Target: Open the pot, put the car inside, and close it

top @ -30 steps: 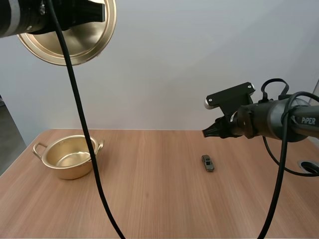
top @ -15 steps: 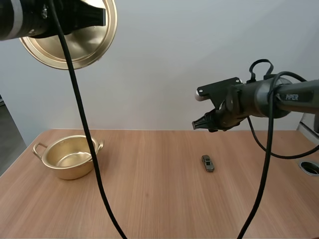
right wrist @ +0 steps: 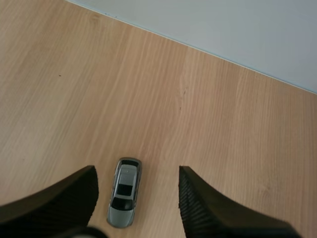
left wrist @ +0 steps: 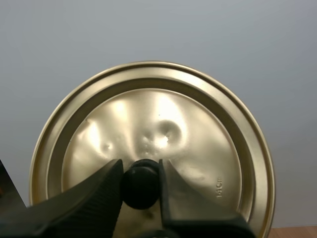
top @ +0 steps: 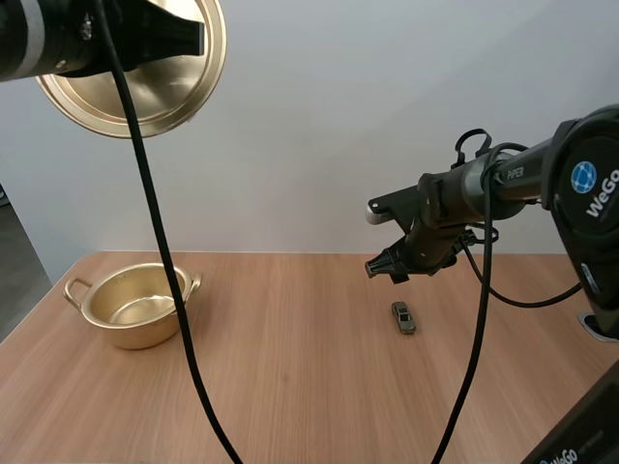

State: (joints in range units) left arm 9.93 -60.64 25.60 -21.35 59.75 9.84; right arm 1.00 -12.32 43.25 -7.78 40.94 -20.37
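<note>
My left arm is raised high at the far left, with the left fingers [left wrist: 101,186] clenched on the black knob [left wrist: 141,184] of the gold lid [left wrist: 163,119], which hangs on edge in the air. Below it the open pot [top: 135,307] sits on the bench [top: 290,387]. Right of centre the small grey car [right wrist: 124,192] lies on the wood, well apart from the pot. My right arm reaches in from the right, angled down, with the right fingers [right wrist: 59,201] spread apart above the car, not touching it

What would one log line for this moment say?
left pincer shut on lid, held high | right pincer open above car | pot uncovered, empty
</note>
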